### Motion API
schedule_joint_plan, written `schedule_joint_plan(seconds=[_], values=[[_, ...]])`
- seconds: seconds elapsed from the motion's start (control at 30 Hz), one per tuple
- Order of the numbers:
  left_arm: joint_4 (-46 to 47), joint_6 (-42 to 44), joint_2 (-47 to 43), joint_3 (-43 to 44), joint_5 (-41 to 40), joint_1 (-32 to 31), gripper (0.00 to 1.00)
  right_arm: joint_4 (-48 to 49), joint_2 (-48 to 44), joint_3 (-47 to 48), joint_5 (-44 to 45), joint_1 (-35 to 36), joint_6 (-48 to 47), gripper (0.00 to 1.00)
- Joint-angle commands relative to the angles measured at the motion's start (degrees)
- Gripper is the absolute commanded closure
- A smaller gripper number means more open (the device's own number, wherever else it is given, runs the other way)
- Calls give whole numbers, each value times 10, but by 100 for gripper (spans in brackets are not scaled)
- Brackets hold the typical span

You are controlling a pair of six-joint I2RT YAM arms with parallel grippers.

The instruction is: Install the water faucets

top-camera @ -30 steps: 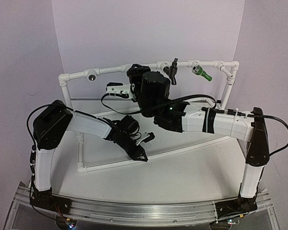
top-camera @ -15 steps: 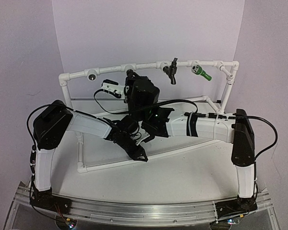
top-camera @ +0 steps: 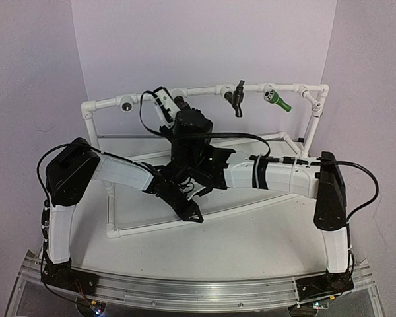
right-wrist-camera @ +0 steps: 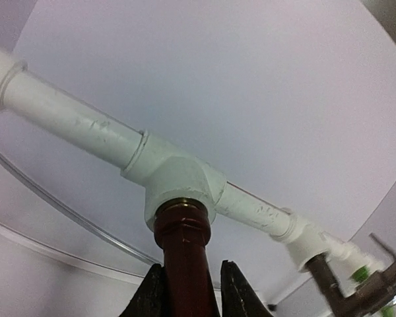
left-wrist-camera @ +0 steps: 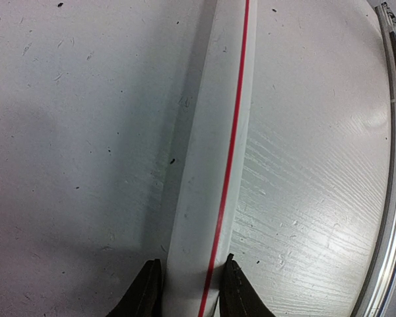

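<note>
A reddish-brown faucet (right-wrist-camera: 185,254) stands with its brass end in a white tee socket (right-wrist-camera: 178,178) of the pipe frame's top rail (top-camera: 204,90). My right gripper (right-wrist-camera: 188,271) is shut on its body, and the top view shows this gripper (top-camera: 180,105) up at the rail. Further right on the rail hang a black faucet (top-camera: 237,99) and a green faucet (top-camera: 278,100). My left gripper (left-wrist-camera: 191,264) is shut on the frame's low front pipe (left-wrist-camera: 214,152), white with a red stripe, near the table (top-camera: 193,216).
One tee socket (top-camera: 127,104) at the rail's left end holds nothing. The frame's side posts (top-camera: 315,122) stand at the back right and left. My two forearms cross close together over the middle of the frame. A metal rail (top-camera: 204,290) runs along the near table edge.
The right arm has shifted left and its wrist has rolled, swinging its camera up toward the rail. The left arm has stayed put on the low pipe.
</note>
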Motion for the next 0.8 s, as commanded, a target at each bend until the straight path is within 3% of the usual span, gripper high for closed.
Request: schedule_joint_plan(seconds=[0.0, 0.27, 0.4, 0.6, 0.67, 0.77], values=[[-70, -59, 96, -38, -89, -4, 100, -8, -88, -64, -96, -25, 499, 100], [-72, -59, 92, -38, -88, -4, 99, 26, -105, -102, -268, -78, 904, 100], [-72, -59, 98, -37, -90, -4, 99, 70, -109, -127, -342, -96, 1047, 100], [-72, -59, 88, -39, -84, -4, 99, 93, -116, -156, -392, -97, 1068, 98], [-72, -59, 88, -40, -85, -4, 99, 94, -128, -175, -402, -96, 1036, 88], [-73, -58, 92, -40, -90, -4, 99, 54, -163, -214, -398, -96, 959, 65]])
